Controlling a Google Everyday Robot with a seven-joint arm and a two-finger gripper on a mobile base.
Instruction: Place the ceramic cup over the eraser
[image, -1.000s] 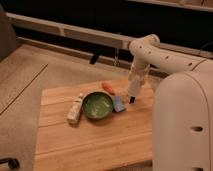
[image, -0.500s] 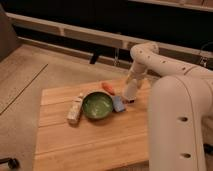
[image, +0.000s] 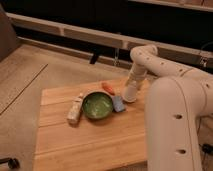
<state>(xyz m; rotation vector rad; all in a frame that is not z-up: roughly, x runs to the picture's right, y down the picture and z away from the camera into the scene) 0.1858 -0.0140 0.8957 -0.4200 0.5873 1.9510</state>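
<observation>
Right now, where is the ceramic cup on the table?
The ceramic cup is toward the table's far right edge, just right of the blue pad and the orange piece, directly under the gripper.

A pale wooden bench (image: 85, 145) of planks stands on a beige floor (image: 45, 70) marked with thin dark seams. Behind it runs a dark wall (image: 75, 12) crossed by a light horizontal rail (image: 85, 35). The gripper (image: 131, 93) hangs low over the bench's far right edge.
</observation>
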